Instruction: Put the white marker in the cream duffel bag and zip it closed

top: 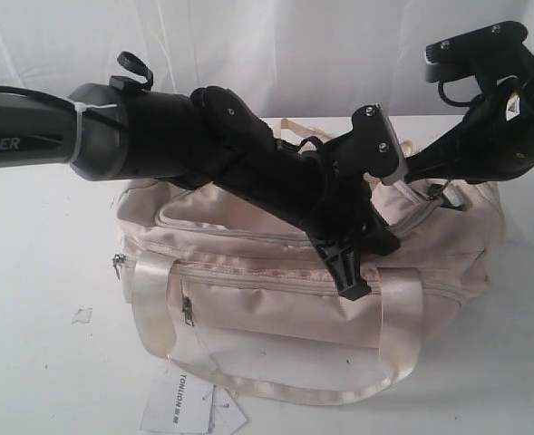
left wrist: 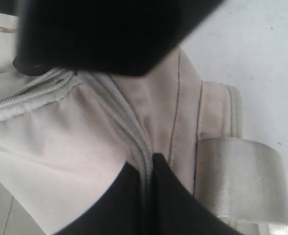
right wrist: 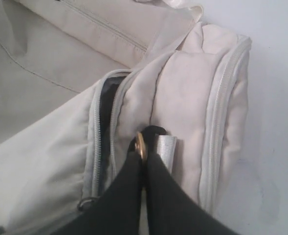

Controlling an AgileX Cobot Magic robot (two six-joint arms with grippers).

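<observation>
Cream duffel bag (top: 276,272) on a white worktop (top: 40,272), long side toward the exterior camera, shiny strap handle (top: 153,308) looped down its front. White paper tags (top: 180,403) with black print on the worktop, touching the bag's lower front edge near its left end. Small pale scrap (top: 82,315) on the worktop, a little way off the bag's left end.

Left gripper (top: 353,279) reaching over the bag's top from beyond its left end, tip down on the upper zip line near the bag's middle. Seen from the left wrist: black fingers (left wrist: 175,205) almost together, grey zip track (left wrist: 134,132) running straight into the narrow slit between them, clamped on the bag there. Slider or bare tape inside the grip: cannot tell. Strap handle just beside those fingers; a blurred black arm part (left wrist: 99,34) above the bag's fabric.

Right gripper (top: 441,195) down at the bag's right end. Seen from the right wrist: fingers (right wrist: 168,200) pressed together, pinching a small brass-coloured round fitting (right wrist: 140,146) next to a silvery tab (right wrist: 166,147) on the bag's end panel. Close beside that tab, a zip standing partly open, dark lining (right wrist: 105,98) showing in the gap.

White marker not to be made out in any view.
</observation>
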